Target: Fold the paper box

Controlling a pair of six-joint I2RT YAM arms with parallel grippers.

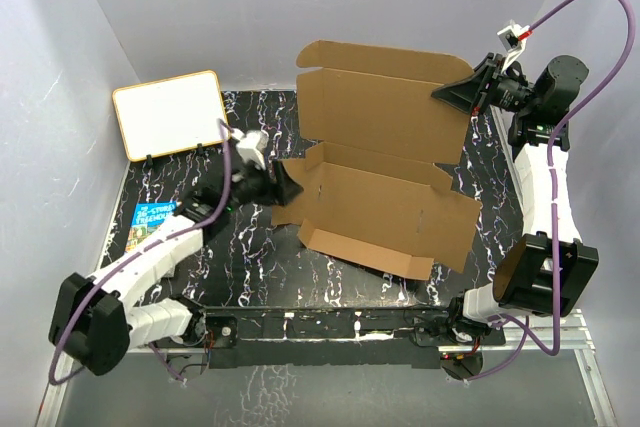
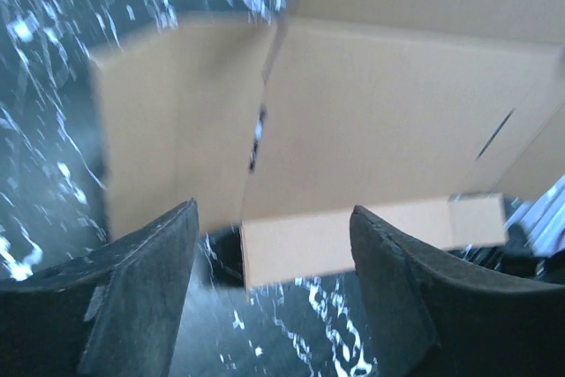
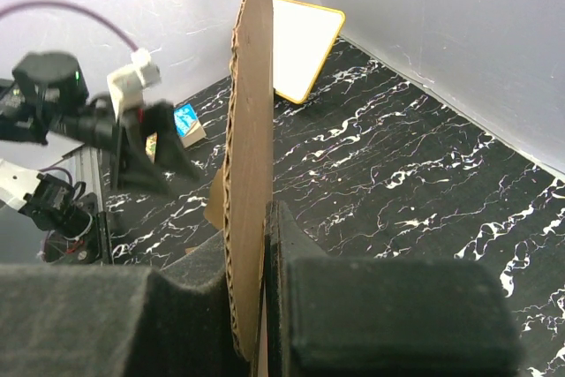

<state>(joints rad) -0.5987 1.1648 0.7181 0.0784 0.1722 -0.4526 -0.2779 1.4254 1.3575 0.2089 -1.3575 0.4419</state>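
Note:
The paper box [image 1: 385,217] is brown corrugated cardboard lying partly unfolded in the middle of the mat, its large back panel [image 1: 385,107] standing upright. My right gripper [image 1: 462,95] is shut on that panel's right edge. In the right wrist view the cardboard edge [image 3: 252,156] runs upright between the pressed jaws of the right gripper [image 3: 265,245]. My left gripper [image 1: 280,185] is at the box's left end, open. In the left wrist view the left gripper [image 2: 274,218] has its jaws wide apart, with a low cardboard flap [image 2: 353,245] just beyond the fingertips and nothing gripped.
A white board with a tan frame [image 1: 170,114] leans at the back left, and a colourful book [image 1: 150,219] lies under the left arm. The black marbled mat [image 1: 260,267] covers the table. Grey walls close in on three sides.

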